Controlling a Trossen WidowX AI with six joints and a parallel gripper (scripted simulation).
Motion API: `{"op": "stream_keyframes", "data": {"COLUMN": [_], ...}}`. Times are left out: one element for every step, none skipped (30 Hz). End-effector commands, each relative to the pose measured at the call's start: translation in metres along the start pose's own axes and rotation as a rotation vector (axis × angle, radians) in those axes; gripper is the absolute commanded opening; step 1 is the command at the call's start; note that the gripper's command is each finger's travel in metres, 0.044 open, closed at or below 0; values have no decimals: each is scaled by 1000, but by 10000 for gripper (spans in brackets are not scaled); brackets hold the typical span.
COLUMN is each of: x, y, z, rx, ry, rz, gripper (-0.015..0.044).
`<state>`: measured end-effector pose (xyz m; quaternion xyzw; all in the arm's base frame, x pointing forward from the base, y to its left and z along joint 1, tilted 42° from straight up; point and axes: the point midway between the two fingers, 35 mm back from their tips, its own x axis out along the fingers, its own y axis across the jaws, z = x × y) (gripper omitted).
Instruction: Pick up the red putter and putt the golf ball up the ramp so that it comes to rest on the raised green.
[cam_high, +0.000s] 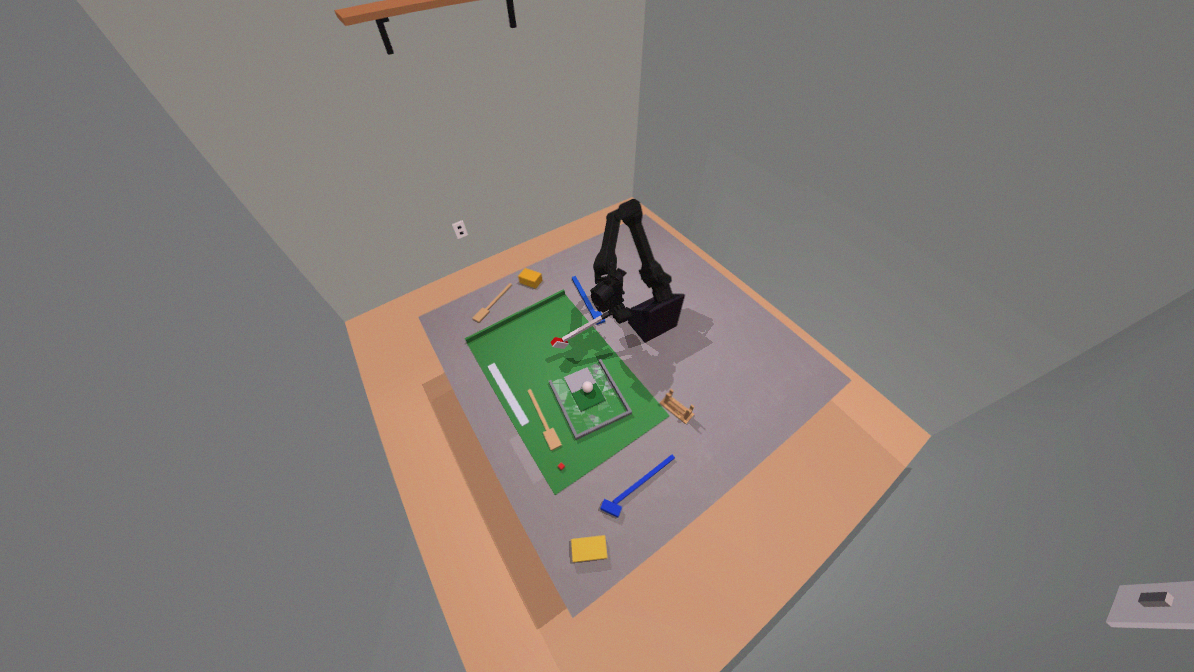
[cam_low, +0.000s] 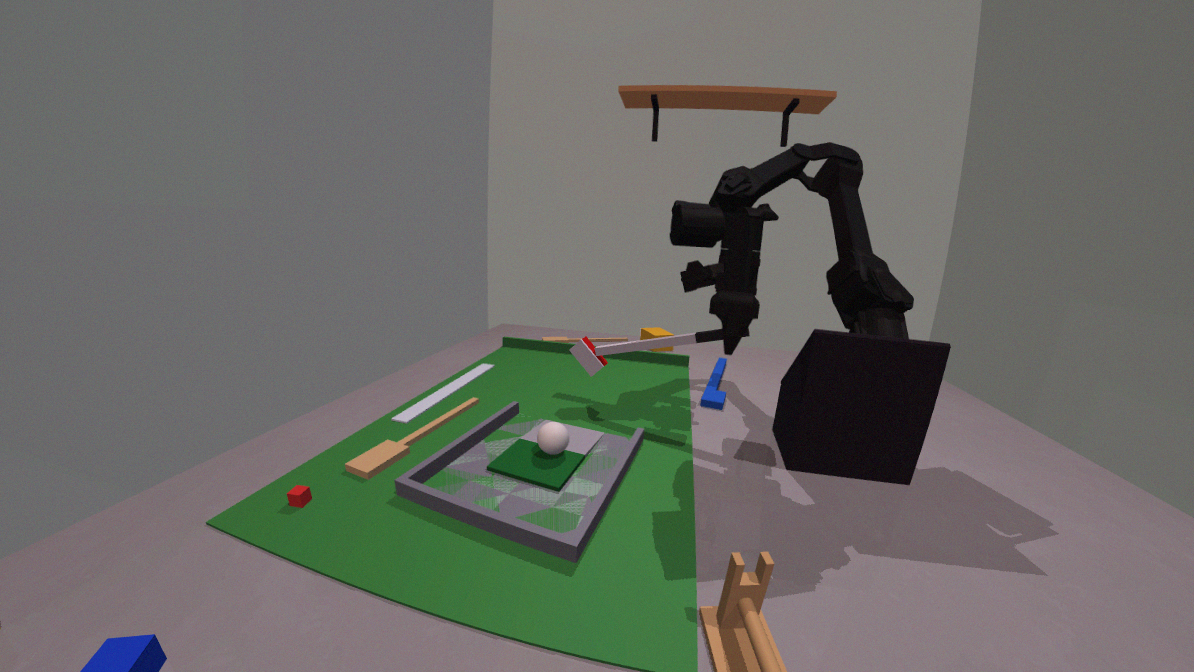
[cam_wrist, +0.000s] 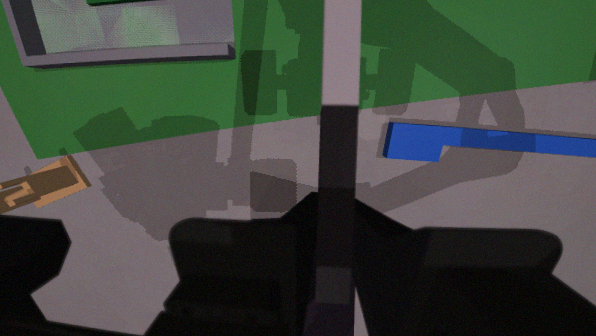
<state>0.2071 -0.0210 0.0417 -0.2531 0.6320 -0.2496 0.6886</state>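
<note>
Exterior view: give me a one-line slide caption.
Gripper holds the red putter raised over the mat while the golf ball sits at the raised green.

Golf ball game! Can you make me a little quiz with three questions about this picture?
1. True or false: the golf ball sits inside the grey frame.
2. What does the gripper hold? A) blue putter B) red putter C) wooden paddle
3. Fill in: the red putter's head hangs ____ the green mat, not touching it.

Key: 1 true; 2 B; 3 above
</note>
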Motion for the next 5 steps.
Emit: {"op": "stream_keyframes", "data": {"x": [0,0,0,0,0], "y": [0,0,0,0,0], "z": [0,0,0,0,0], "rx": [-2,-2,-2,-2,-2], "ry": [-2,-2,-2,-2,-2], "rz": [1,1,1,1,1], "gripper": [0,0,0,0,0]}}
